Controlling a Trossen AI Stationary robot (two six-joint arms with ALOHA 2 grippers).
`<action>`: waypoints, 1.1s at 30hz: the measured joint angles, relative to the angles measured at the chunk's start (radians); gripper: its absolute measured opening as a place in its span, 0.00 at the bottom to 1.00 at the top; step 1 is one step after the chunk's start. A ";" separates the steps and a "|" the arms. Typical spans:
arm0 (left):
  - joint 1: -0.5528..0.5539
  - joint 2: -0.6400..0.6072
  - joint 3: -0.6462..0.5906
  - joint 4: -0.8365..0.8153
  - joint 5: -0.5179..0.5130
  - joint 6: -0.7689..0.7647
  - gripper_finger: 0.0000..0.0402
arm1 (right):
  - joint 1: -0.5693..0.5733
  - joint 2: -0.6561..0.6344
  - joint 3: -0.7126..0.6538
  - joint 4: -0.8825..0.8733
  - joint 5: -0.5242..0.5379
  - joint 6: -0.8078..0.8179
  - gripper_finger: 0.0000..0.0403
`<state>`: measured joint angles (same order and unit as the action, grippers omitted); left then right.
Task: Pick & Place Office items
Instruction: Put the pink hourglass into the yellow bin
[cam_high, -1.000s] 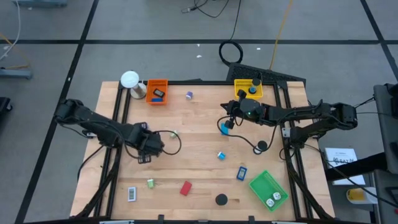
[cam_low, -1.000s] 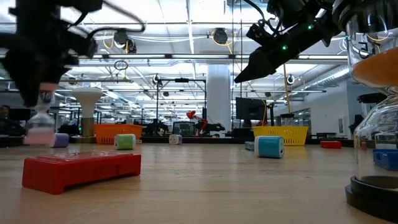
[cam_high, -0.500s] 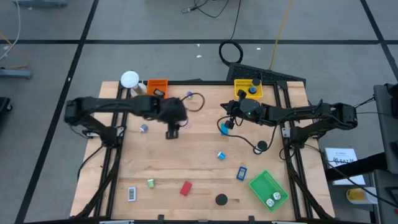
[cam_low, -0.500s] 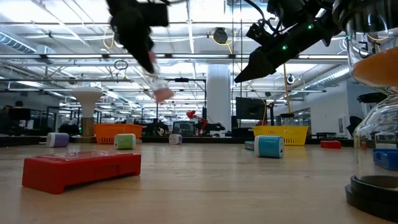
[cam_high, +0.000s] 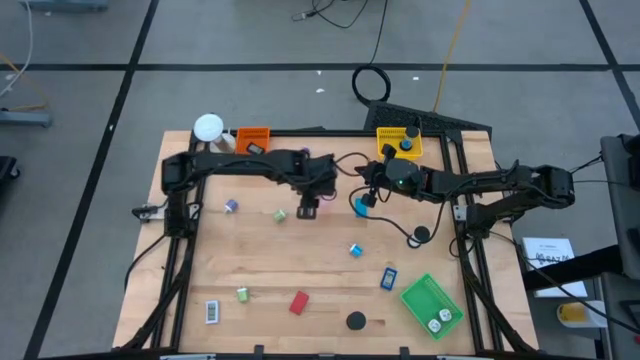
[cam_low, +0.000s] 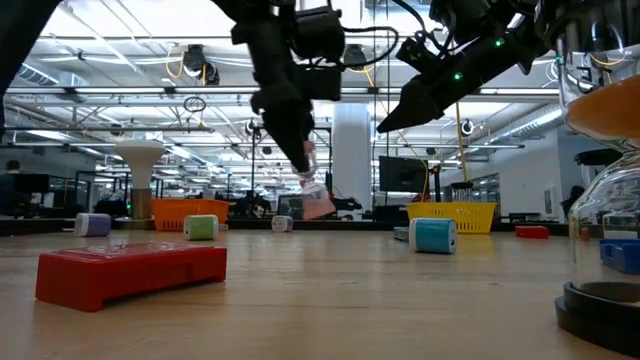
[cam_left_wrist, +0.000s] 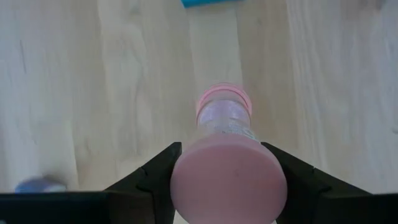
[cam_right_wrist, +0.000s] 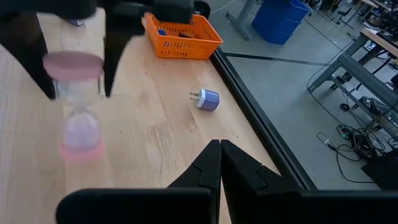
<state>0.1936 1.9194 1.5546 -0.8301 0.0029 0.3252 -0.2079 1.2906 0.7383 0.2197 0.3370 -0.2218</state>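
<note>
High view: the left pincer (cam_high: 308, 211) grips a pink hourglass (cam_low: 312, 190) above mid-table (cam_high: 300, 255), just beside a blue roll (cam_high: 361, 206); the right pincer (cam_high: 366, 173) hangs nearby, closed and empty.

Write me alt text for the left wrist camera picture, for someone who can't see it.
The left tool holds a pink hourglass between its two dark fingers, above the light wooden table. A blue item shows at one edge of the picture and a small purple piece at another.
</note>
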 joint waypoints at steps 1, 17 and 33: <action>0.000 0.013 0.011 0.004 0.000 0.006 0.48 | 0.000 0.000 0.000 0.000 0.000 0.000 0.00; 0.014 0.071 0.026 0.021 -0.003 -0.006 0.57 | 0.000 0.000 0.000 0.000 0.000 0.000 0.00; 0.053 -0.354 -0.283 0.226 0.038 -0.015 0.36 | 0.000 0.000 0.000 0.000 0.000 0.000 0.00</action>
<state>0.2467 1.5653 1.2713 -0.6041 0.0404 0.3104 -0.2081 1.2903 0.7387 0.2198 0.3373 -0.2218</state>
